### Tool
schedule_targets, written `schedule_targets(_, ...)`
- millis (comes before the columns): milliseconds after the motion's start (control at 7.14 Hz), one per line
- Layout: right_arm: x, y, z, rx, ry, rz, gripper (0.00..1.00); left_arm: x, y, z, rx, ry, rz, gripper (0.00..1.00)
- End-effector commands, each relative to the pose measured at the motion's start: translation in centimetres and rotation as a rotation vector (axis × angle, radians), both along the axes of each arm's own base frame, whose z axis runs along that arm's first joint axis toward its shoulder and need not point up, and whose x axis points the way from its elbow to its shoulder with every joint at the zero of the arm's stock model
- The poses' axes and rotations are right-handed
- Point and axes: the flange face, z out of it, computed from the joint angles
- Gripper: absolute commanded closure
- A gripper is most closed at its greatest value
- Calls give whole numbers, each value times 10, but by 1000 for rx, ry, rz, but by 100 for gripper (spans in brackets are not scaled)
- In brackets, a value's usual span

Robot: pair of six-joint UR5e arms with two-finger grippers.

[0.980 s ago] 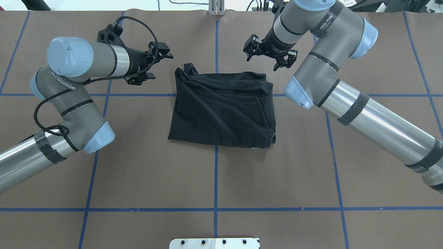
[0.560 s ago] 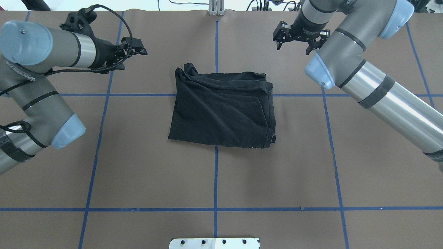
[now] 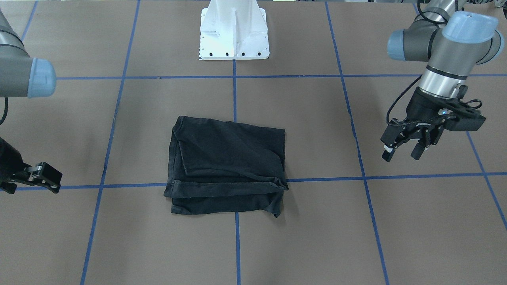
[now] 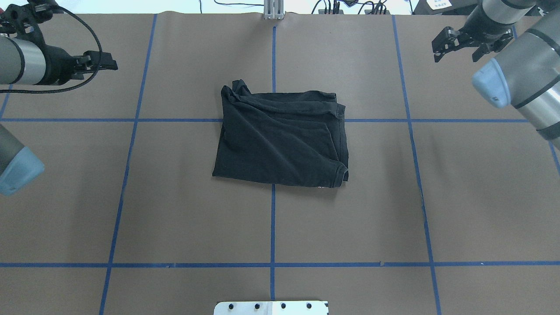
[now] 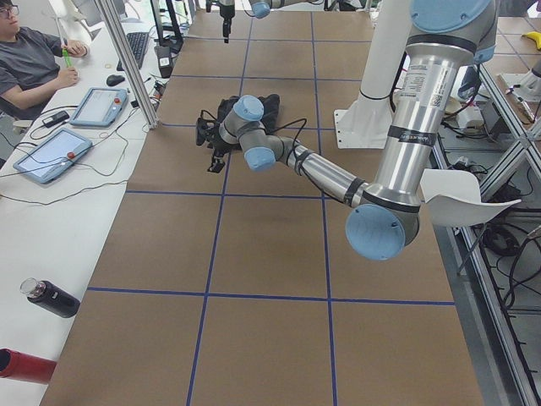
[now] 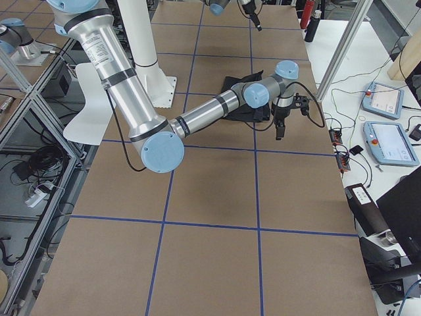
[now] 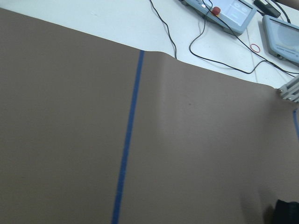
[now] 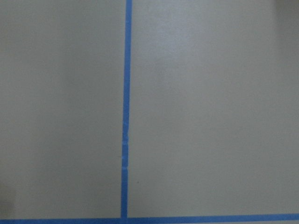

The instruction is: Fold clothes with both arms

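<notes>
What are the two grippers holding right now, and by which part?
Nothing. The left gripper and right gripper are both open and empty, apart from the folded T-shirt lying on the table.

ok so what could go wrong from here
The T-shirt lies folded but unevenly: its far corner is bunched and the layer edges stepped, so the fold may slacken. The left gripper and right gripper are open and clear of it, so nothing holds it flat. The loose cable by the left gripper could snag on any return pass.

T-shirt (image 4: pixel 280 140) at table (image 4: pixel 175 218) centre; left claw (image 4: pixel 107 61) well left of it, right claw (image 4: pixel 455 50) well right.
</notes>
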Motion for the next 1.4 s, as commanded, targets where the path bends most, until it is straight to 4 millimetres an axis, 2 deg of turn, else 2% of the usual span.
schedule_targets(0, 23, 24, 56, -24, 16, 9, 0, -24, 25, 49, 28, -91, 34, 0)
schedule_targets(140, 30, 37, 83, -13, 18, 15, 0, -32, 19, 57, 13, -101, 26, 1)
schedule_targets(280, 42, 55, 114, -53, 36, 19, 0, -50, 19, 67, 43, -148, 72, 1)
schedule_targets(420, 61, 55, 118, -41, 30, 14, 0, -76, 25, 89, 42, -195, 181, 0)
schedule_targets(560, 80, 74, 124, -37, 23, -4, 0, -112, 19, 98, 18, -243, 246, 1)
schedule_targets(840, 115, 95, 124, -98, -9, 15, 0, -199, 7, 127, 15, -468, 398, 1)
schedule_targets(980, 134, 105, 127, -106, -9, 9, 0, -221, 4, 136, 8, -535, 496, 1)
schedule_targets(1120, 153, 119, 133, -98, -16, -40, 0, -239, 4, 141, -29, -541, 512, 1)
schedule_targets(1260, 175, 130, 152, -86, -11, -87, 0, -256, 9, 149, -57, -489, 500, 1)
